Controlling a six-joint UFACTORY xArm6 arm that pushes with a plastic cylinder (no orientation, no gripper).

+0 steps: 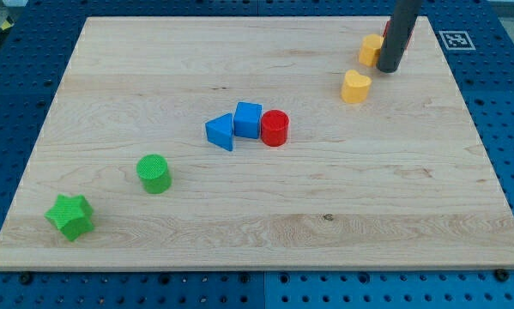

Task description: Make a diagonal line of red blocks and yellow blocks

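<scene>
My tip (387, 69) rests on the board at the view's top right, right beside a yellow block (371, 50) that the rod partly hides. A sliver of a red block (410, 31) shows behind the rod; its shape is hidden. A yellow heart-shaped block (355, 87) lies just below and left of the tip, apart from it. A red cylinder (275, 128) stands near the board's middle, touching a blue cube (248, 119).
A blue triangular block (221, 131) lies left of the blue cube. A green cylinder (154, 173) and a green star-shaped block (70, 215) lie at the view's lower left. The wooden board (257, 240) sits on a blue perforated table; a marker tag (455, 39) is at the top right.
</scene>
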